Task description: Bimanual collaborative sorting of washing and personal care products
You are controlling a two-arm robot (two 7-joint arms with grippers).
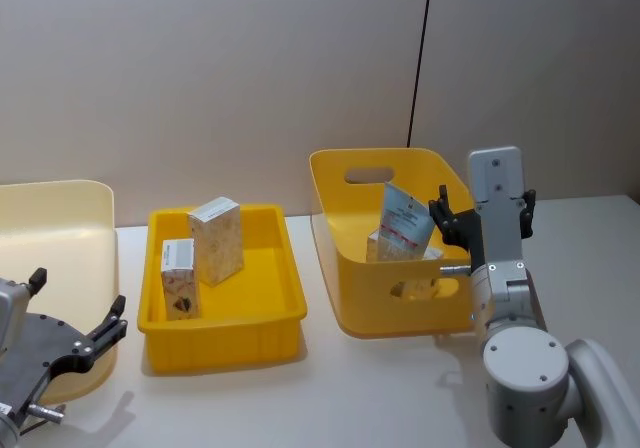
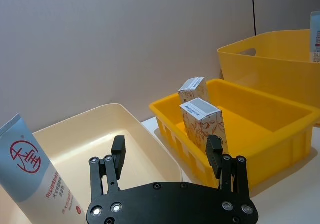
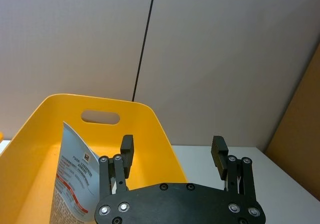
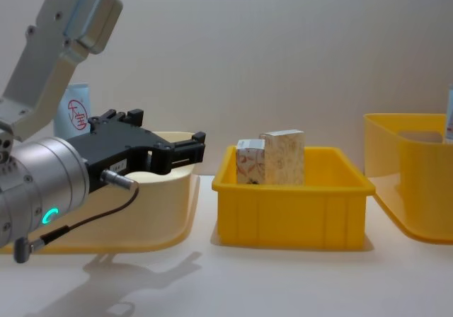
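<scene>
We read the tube with the red round logo (image 2: 30, 176) as the thing our next move turns on. It stands leaning in the pale cream bin (image 2: 100, 134) at the far left of the desk (image 4: 283, 281), its long axis close to upright and tipped a little. It lies just to the left of our left claw (image 2: 166, 156), and the left arm is by far the nearer one to it. That claw hangs over the near right part of the cream bin with its fingers spread and nothing between them, pointing across toward the middle tray.

The shallow yellow tray (image 1: 270, 323) in the middle holds two patterned cartons. The shorter carton (image 1: 179, 278) stands at the near left of the tray and the taller carton (image 1: 216, 240) just behind and to its right, the two close together, both upright.

The deep yellow bin (image 1: 345, 298) on the right holds a second tube, the white tube with red and blue print (image 1: 404, 223), which leans inside it with its flat end up. Our right claw (image 3: 173, 153) is held over the right side of that bin, beside the tube, fingers spread and empty. We cannot tell whether anything else lies low in that bin.

We judge that a reach for the logo tube would ask the left claw to swing left and close across the tube's narrow body.
</scene>
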